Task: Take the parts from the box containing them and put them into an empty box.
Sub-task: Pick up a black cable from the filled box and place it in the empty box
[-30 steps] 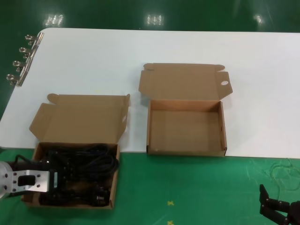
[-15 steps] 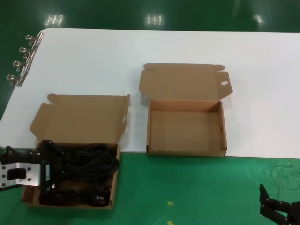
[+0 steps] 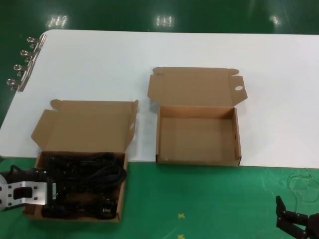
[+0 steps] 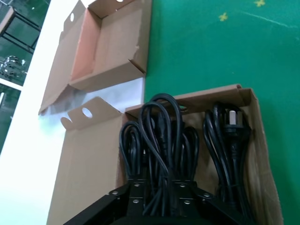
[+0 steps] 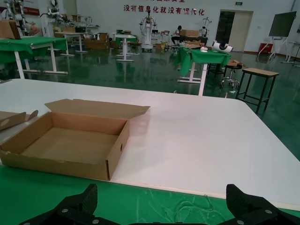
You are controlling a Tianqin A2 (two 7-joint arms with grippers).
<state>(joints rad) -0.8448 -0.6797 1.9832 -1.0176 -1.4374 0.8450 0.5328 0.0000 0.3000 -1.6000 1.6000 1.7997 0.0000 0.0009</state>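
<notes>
The black power cables [image 3: 84, 181] lie coiled in the box containing them [image 3: 122, 191] at lower left of the head view. The left gripper [image 3: 50, 191] sits among them, fingers slightly open. The empty box [image 3: 238, 139] stands mid-frame. The right gripper [image 3: 294, 224] waits spread open at lower right.

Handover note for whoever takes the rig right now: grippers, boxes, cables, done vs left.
Left gripper: low in the full box, jaws astride a cable coil; grip not confirmed.
Right gripper: open, parked low on the right, holding nothing.
Second coil with its plug lies beside the first.
Empty box, right of the full one: nothing in it.
Done: none moved. Left: all cables.
</notes>
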